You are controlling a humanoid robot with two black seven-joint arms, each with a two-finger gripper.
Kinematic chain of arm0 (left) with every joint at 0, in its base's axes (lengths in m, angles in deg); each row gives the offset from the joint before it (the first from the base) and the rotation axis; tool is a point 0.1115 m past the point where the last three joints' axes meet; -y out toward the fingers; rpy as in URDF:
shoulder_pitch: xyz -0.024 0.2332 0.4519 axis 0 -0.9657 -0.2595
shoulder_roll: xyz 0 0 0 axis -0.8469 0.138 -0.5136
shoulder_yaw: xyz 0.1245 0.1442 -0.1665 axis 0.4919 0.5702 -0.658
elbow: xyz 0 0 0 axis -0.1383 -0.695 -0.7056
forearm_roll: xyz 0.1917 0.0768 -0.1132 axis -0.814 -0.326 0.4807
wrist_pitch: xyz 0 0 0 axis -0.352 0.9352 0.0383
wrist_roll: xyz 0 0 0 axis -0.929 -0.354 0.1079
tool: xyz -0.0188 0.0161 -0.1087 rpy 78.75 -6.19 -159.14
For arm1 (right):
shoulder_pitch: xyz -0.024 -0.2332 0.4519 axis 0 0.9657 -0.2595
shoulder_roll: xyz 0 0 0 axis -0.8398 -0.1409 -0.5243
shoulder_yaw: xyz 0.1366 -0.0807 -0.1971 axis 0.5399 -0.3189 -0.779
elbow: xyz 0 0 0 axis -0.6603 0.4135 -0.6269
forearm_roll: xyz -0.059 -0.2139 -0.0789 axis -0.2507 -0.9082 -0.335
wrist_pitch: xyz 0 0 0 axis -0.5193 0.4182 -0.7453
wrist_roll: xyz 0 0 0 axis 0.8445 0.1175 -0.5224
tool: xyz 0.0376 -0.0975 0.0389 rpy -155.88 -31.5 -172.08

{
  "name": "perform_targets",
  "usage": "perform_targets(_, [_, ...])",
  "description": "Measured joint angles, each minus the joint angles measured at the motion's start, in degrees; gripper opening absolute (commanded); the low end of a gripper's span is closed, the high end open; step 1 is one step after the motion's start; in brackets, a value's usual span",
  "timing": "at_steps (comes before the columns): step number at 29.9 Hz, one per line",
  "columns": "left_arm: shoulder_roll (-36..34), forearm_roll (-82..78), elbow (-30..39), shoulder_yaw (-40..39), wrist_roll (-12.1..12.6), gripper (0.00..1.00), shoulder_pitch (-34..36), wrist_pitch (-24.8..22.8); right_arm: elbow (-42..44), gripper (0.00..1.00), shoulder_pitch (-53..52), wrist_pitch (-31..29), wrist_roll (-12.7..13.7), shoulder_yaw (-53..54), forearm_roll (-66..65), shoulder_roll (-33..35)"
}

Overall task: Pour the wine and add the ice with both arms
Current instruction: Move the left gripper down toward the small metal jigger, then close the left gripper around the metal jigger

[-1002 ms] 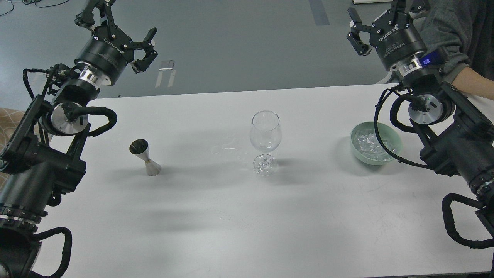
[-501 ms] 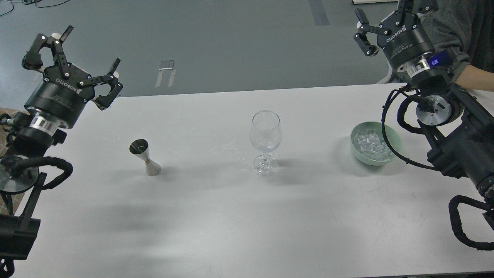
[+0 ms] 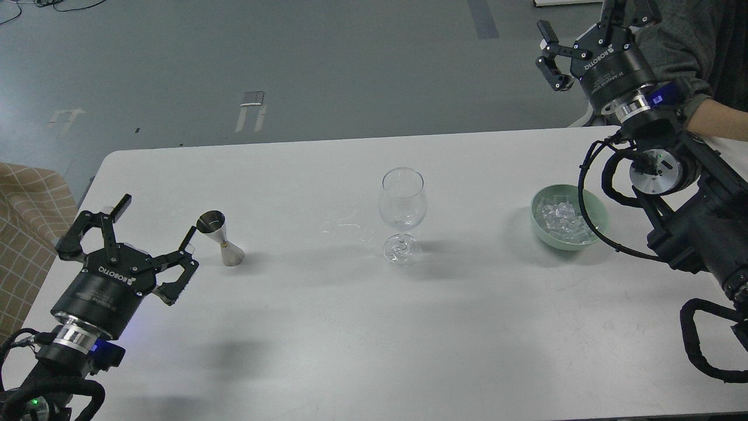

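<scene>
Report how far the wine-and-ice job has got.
Nothing looks done: the clear stemmed wine glass shows no ice or visible liquid, and the clear ice cubes all sit in the pale green bowl. In hand: the left gripper, jaws open, is beside the steel hourglass jigger, not touching. The right gripper is raised, empty. Pouring and icing remain.

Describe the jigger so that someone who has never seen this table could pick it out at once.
On the white table, look left of the clear wine glass standing at the centre. There stands the jigger, just beyond the open left gripper. It is the only metal item: small, silver, hourglass-shaped, its open cup upward.
</scene>
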Motion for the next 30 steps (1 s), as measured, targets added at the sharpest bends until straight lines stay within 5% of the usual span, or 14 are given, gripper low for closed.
perform_targets(11, [13.29,-3.25,-4.47,0.13,-0.26,0.98,1.43,5.34,-0.07,1.0,1.09,0.19,0.0,0.01,0.0,0.29])
perform_targets(19, [13.98,-5.91,-8.94,-0.09,-3.07,0.98,7.19,12.69,0.02,1.0,1.18,0.23,0.04,0.01,0.0,0.36])
perform_targets(30, [13.99,-8.31,-13.04,-0.06,-3.5,0.98,9.16,13.73,0.08,1.0,1.45,0.77,0.0,0.01,0.0,0.35])
